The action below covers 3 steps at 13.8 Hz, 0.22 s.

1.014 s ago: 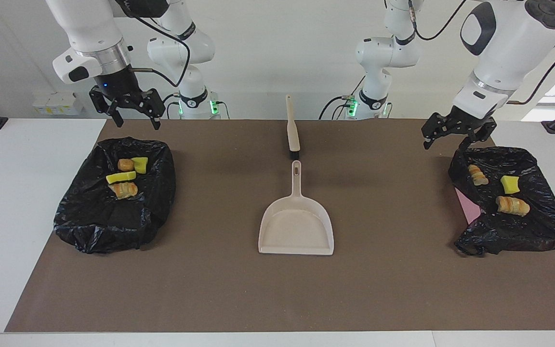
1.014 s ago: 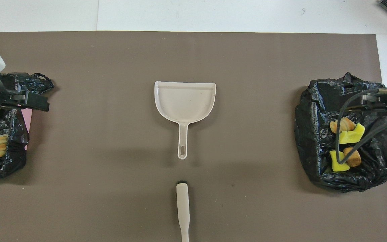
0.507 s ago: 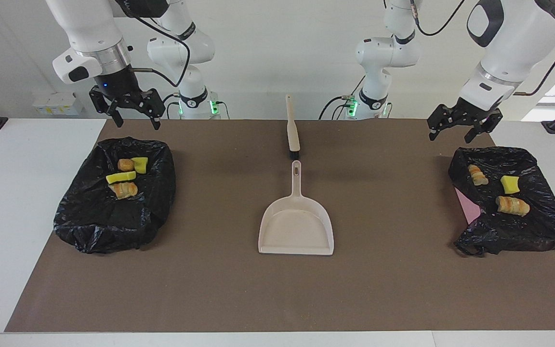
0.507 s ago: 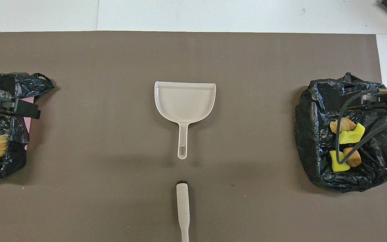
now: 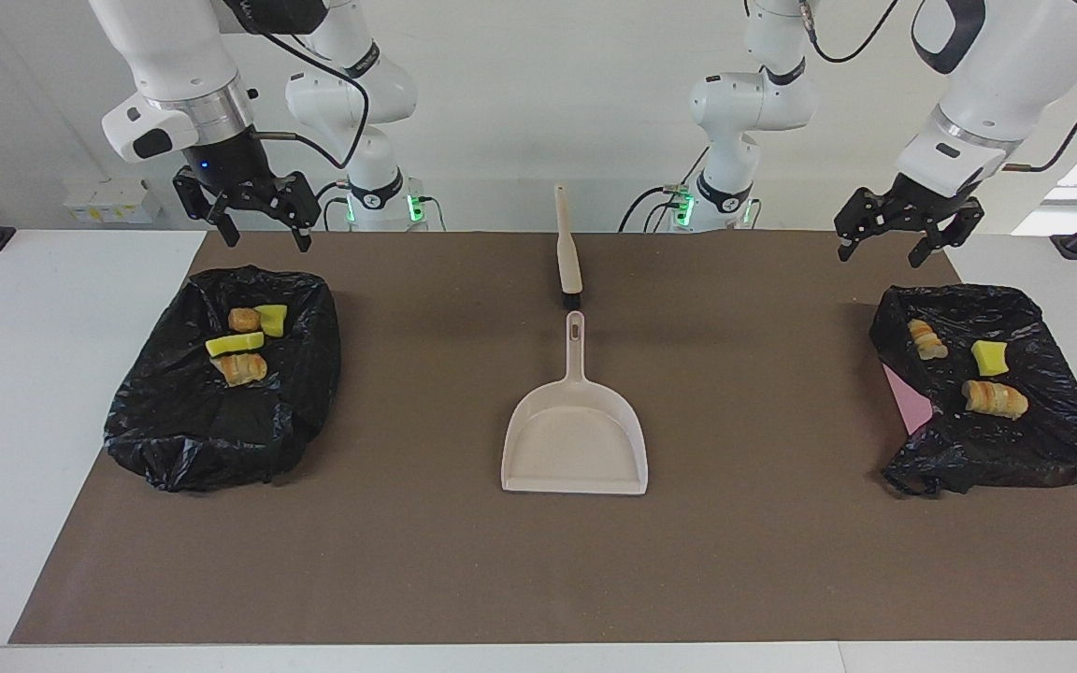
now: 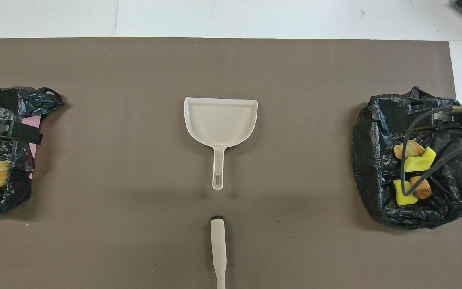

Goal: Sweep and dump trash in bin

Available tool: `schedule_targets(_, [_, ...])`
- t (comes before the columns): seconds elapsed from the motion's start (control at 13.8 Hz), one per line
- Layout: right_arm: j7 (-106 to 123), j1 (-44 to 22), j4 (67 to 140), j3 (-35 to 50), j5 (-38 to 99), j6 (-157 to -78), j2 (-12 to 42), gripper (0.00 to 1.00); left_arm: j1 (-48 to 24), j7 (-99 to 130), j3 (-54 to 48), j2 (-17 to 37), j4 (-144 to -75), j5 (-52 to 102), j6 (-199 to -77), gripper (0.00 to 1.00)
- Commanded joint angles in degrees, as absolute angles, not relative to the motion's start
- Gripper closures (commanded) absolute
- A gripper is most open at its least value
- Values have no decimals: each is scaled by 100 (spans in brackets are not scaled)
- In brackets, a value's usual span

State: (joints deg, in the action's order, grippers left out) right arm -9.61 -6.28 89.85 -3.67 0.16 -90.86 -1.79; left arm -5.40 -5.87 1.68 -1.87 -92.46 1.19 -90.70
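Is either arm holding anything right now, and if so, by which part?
Nothing is held. The left tool hangs open over the table by one bin bag; the right tool hangs open by the other bag.

Brown mat (image 5: 744, 551), cream dustpan (image 5: 576, 439), cream brush (image 5: 567, 245), black bin bags (image 5: 225, 379), yellow and orange-brown trash (image 5: 244, 342), pink bin (image 5: 908, 400).

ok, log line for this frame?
left gripper: open, over bin edge | right gripper: open, over other bin | trash: in bins | dustpan, brush: untouched
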Motion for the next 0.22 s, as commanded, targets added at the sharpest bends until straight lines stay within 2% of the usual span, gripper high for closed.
schedule_targets(0.0, [-817,-580,8982,-360,9,-9070,-220,0,-466,-686,123,-211,-9202,35,-8956,0])
schedule_targets(0.14, [-817,-580,8982,-360,9,-9070,-220,0,-466,-694,132,-220,-9254,35,-8947,0])
